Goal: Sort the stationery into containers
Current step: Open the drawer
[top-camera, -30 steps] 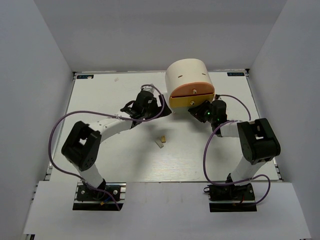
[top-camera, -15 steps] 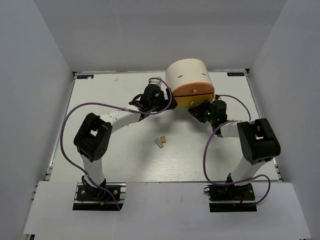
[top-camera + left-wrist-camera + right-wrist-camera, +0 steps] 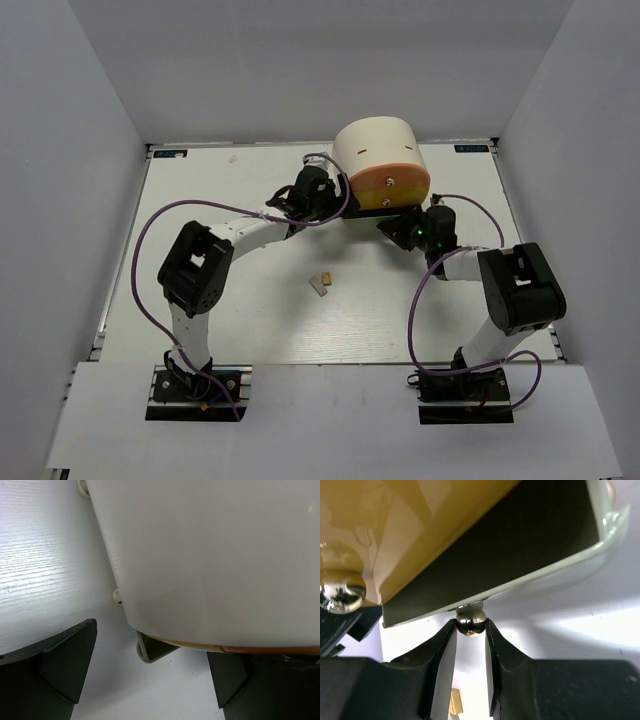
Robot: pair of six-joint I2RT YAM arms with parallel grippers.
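The left claw (image 3: 150, 650) has swung in over the last second and now stands wide open against the organizer's (image 3: 375, 150) left wall; I read that as bracing it. A dark strip has appeared under the orange front (image 3: 388, 183), so the bottom drawer (image 3: 520, 540) is probably starting to come out. Two erasers (image 3: 322, 283) lie on the table (image 3: 230, 300), well apart from the organizer and not yet sorted. The top view hides both sets of fingertips. Only the right wrist view shows the right claw (image 3: 471, 625) pinched on that drawer's small metal knob (image 3: 471, 617).
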